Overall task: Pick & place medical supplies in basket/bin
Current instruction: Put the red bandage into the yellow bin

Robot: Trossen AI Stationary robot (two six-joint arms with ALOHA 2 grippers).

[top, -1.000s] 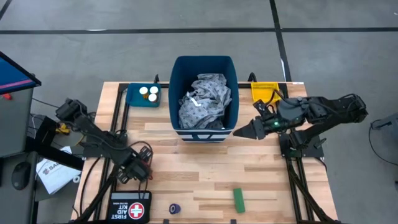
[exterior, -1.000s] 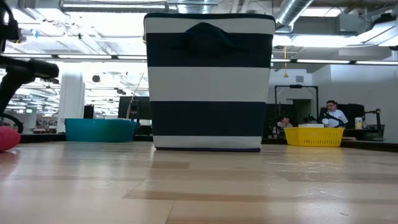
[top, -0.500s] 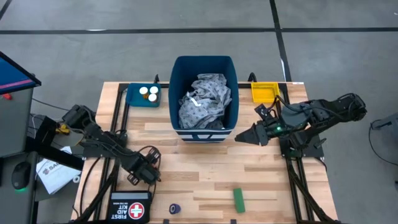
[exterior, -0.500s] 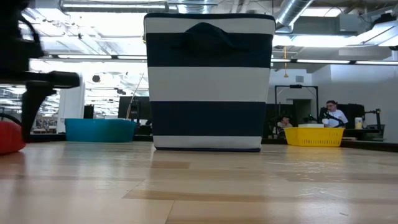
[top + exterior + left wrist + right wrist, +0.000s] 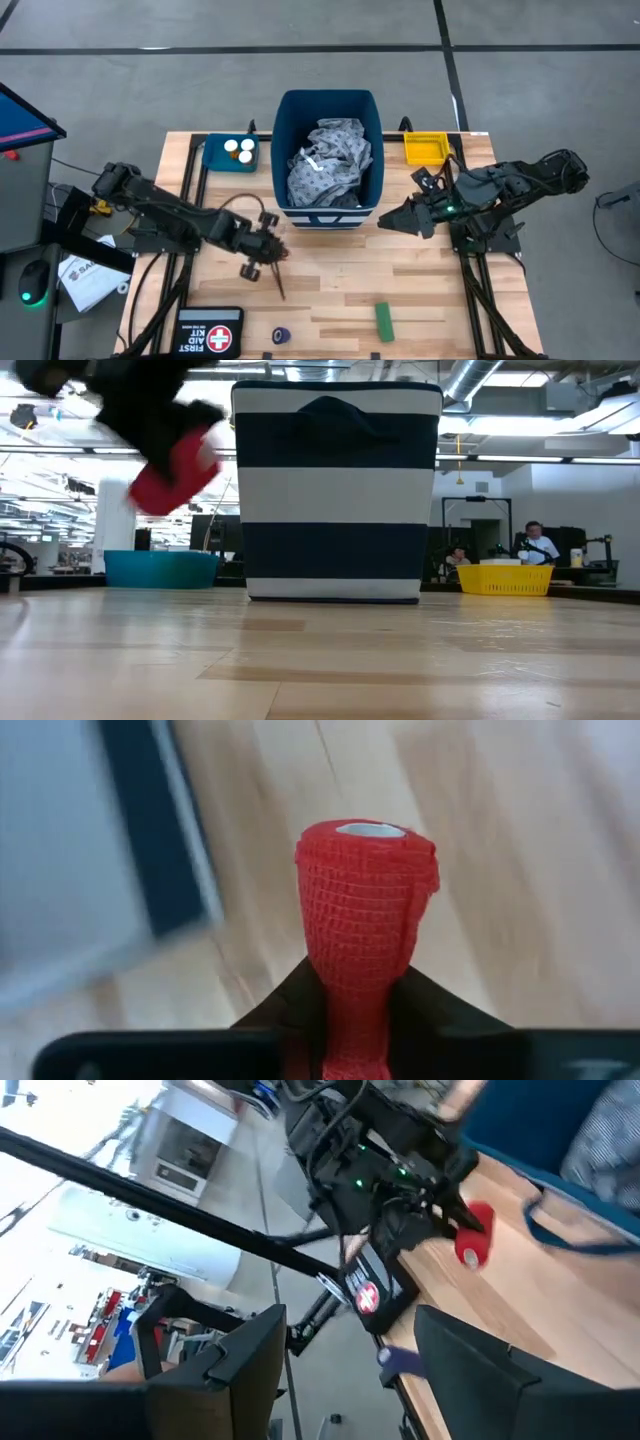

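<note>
Gripping a red mesh-wrapped cylinder (image 5: 365,910), the left gripper (image 5: 262,256) has its fingers pinched narrow on the roll's lower end; the low view shows that cylinder lifted clear off the light wooden slat table (image 5: 330,280). On the high view's clock face it sits around 8 o'clock from the tall dark blue rectangular bin (image 5: 328,110), just off the bin's near-left corner. Left arm stretched low across the table from 9 o'clock, wrist rolled over. Grey patterned cloth gown (image 5: 330,165) is in the bin. Small teal tray (image 5: 213,157) at the bin's 9 o'clock holds white-capped bottles (image 5: 238,149). Small yellow tray (image 5: 424,149) at its 3 o'clock. Green block-like cylinder (image 5: 384,321) and dark blue roll (image 5: 281,336) lie at 6 o'clock near the front edge, black flat first-aid pouch (image 5: 210,335) at 7 o'clock. Right gripper (image 5: 388,220) hovers at the bin's 4 o'clock, fingers parted, nothing held, arm reaching in from 3 o'clock.
</note>
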